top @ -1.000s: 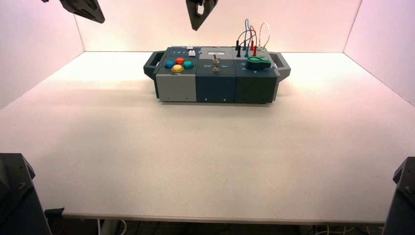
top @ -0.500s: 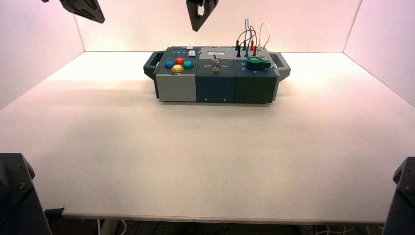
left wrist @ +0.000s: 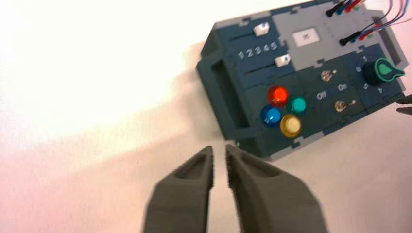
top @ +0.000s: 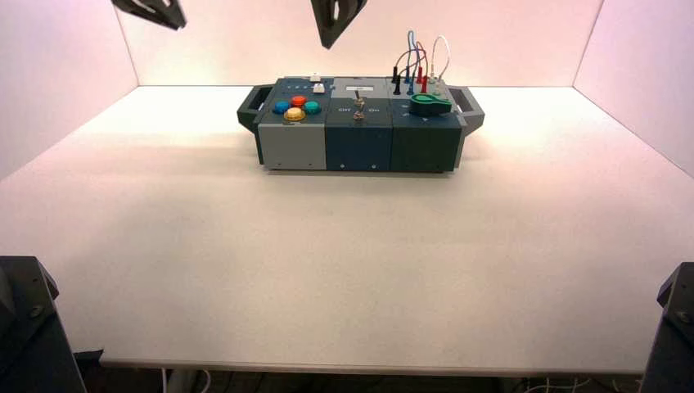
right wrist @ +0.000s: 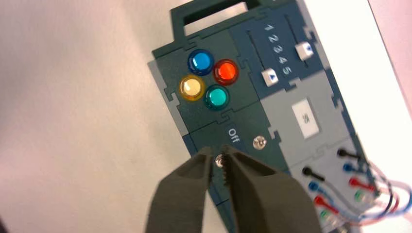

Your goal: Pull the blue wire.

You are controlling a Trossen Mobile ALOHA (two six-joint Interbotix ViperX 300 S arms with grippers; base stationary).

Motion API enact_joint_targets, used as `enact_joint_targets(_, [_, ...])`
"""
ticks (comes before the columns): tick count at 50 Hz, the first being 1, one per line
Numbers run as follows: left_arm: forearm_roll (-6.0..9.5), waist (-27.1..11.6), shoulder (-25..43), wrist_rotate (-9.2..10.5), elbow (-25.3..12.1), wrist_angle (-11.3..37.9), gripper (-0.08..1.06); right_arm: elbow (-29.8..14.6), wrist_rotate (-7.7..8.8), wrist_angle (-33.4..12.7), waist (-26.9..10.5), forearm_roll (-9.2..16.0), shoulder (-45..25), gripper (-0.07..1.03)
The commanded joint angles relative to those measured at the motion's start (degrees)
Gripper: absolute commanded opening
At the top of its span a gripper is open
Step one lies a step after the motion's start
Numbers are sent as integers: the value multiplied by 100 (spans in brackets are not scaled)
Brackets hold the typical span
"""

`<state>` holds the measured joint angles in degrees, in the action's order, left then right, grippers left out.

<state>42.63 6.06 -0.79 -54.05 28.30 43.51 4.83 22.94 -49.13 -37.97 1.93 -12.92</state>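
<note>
Blue wire (top: pixel 411 33) stands in an arch on the box's (top: pixel 358 147) back right part, off to the right of the right claw (top: pixel 327 47), which is nearer than the left claw (top: pixel 179 27). Both claws hold nothing; I can't tell how wide they are.

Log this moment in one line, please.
task: pull blue wire | left gripper: left of box, above table | right gripper: above box | wire: standing arched, plugged in, untouched

Wire arch (top: pixel 412 49) light blue; four round buttons (right wrist: pixel 208 80) blue, red, yellow, green; two sliders (right wrist: pixel 286 63) white.
</note>
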Motion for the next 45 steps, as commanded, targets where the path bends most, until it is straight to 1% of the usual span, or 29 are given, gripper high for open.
enact_joint_targets(1, [0, -220, -202, 18, -53, -97, 60, -158, -378, -35, 79, 0, 316, 33])
enact_joint_targets(5, [0, -431, -202, 26, -9, -202, 61, -132, -659, -18, 158, -18, 334, 33])
enact_joint_targets(6, [0, -475, -202, 26, 9, -229, 61, -123, -686, -18, 176, -18, 334, 33])
enact_joint_targets(8, [0, -527, -193, 26, 35, -281, 61, -114, -879, 0, 211, -18, 334, 33])
enact_joint_targets(10, [0, -571, -185, 26, 62, -334, 61, -105, -1107, 35, 255, -18, 334, 33])
enact_joint_targets(11, [0, -580, -185, 26, 62, -334, 61, -105, -1178, 44, 264, -26, 334, 33])
enact_joint_targets(13, [0, -615, -185, 26, 79, -378, 61, -88, -1424, 88, 316, -44, 343, 34])
enact_joint_targets(14, [0, -624, -185, 26, 79, -387, 61, -79, -1485, 105, 334, -53, 343, 34])
enact_joint_targets(17, [9, -650, -202, 26, 88, -413, 61, -26, -1854, 193, 422, -97, 360, 35])
enact_joint_targets(18, [26, -650, -202, 35, 88, -404, 61, -18, -1916, 211, 431, -97, 369, 35])
enact_joint_targets(19, [35, -668, -202, 35, 88, -413, 61, 9, -2030, 255, 466, -105, 369, 36])
enact_joint_targets(20, [44, -668, -211, 35, 88, -413, 61, 26, -2083, 264, 475, -105, 378, 36])
enact_joint_targets(21, [53, -694, -229, 44, 88, -413, 61, 70, -2206, 316, 510, -97, 378, 36])
enact_joint_targets(22, [53, -694, -229, 53, 88, -404, 61, 79, -2241, 343, 519, -105, 378, 36])
enact_joint_targets(24, [70, -738, -229, 79, 79, -396, 61, 149, -2373, 422, 571, -97, 378, 36])
enact_joint_targets(28, [70, -853, -229, 88, 79, -369, 61, 255, -2549, 554, 642, -105, 378, 36])
enact_joint_targets(33, [70, -1028, -229, 79, 88, -281, 61, 422, -2707, 721, 765, -97, 396, 36])
enact_joint_targets(37, [70, -1178, -237, 18, 70, -149, 61, 545, -2821, 800, 879, -97, 422, 36])
enact_joint_targets(42, [79, -1389, -246, -132, 18, 62, 61, 694, -2979, 826, 1063, -88, 466, 36])
enact_joint_targets(45, [132, -1503, -272, -141, 0, 79, 61, 782, -3050, 870, 1160, -88, 483, 36])
